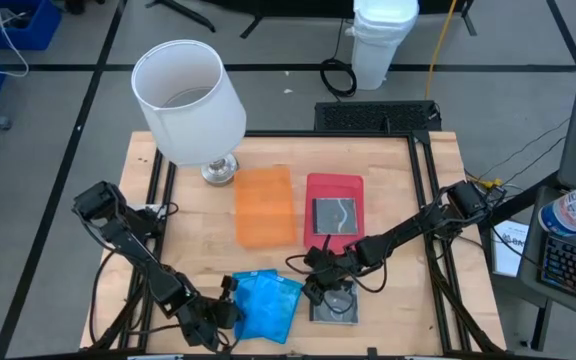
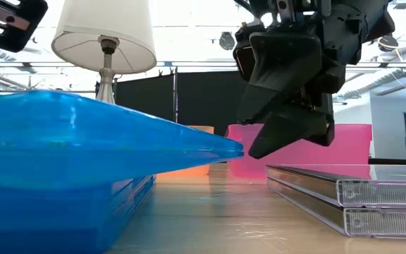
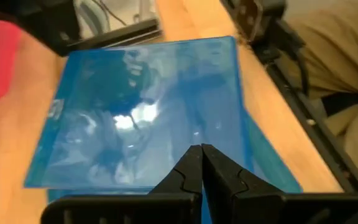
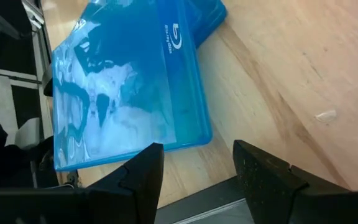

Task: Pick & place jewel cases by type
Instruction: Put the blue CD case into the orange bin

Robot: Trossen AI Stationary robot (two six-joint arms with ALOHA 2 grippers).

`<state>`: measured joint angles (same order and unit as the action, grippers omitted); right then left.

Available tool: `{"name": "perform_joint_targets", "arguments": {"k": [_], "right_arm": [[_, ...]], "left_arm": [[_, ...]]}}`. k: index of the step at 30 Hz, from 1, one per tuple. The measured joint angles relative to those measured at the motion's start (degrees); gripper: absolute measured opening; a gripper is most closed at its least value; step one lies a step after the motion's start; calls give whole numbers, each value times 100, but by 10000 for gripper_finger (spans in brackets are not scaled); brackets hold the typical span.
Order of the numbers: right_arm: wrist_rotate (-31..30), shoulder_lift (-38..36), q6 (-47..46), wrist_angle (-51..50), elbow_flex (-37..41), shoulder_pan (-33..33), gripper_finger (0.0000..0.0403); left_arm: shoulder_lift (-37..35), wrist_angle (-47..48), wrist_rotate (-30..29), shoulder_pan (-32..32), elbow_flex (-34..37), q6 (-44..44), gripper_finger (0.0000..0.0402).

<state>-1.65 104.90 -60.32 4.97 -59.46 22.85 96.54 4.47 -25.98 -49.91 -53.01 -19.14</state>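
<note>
Several translucent blue jewel cases (image 1: 268, 305) lie stacked at the table's near edge. My left gripper (image 3: 201, 155) comes from the near left and is shut above the top blue case (image 3: 142, 112), holding nothing. Two clear, dark-centred cases (image 2: 344, 197) are stacked to the right of the blue ones. My right gripper (image 2: 273, 144) hangs open just above their left end (image 1: 336, 305), touching nothing. Another dark case (image 1: 334, 215) lies flat in the red tray (image 1: 335, 185). The orange tray (image 1: 265, 205) holds no case. My left gripper has its two closed fingers over the top blue case's near-left part (image 3: 194, 140), coming in low from the table's near left. The case is turned, with its right corner (image 2: 237, 149) jutting out past the blue cases under it (image 2: 111, 201).
A white-shaded lamp (image 1: 193, 100) stands at the table's far left, beside the orange tray. Bare wood (image 1: 388, 200) lies right of the red tray. Black frame rails (image 1: 423, 190) run along the table's sides.
</note>
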Motion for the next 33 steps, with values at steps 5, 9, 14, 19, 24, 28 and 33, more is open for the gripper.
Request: {"name": "perform_joint_targets", "arguments": {"k": [5,9,14,19,24,28,33], "right_arm": [[-138,4,16,84,0,24,183],[-286,8,-15,71,0,52,183],[-294,122,-55,131,-1,50,183],[-210,520,-138,621,-102,49,183],[-38,739,-30,645,-221,-11,183],[8,749,98,726,-208,-58,182],[27,728,117,830,-208,-66,182]], "left_arm": [[62,14,256,-4,-31,43,6],[62,19,256,-2,-33,-19,14],[62,53,300,-4,-33,84,4],[62,63,301,-4,-33,98,18],[62,154,300,-4,-33,61,18],[215,129,300,-4,-33,75,5],[667,-52,354,70,-33,86,14]]}}
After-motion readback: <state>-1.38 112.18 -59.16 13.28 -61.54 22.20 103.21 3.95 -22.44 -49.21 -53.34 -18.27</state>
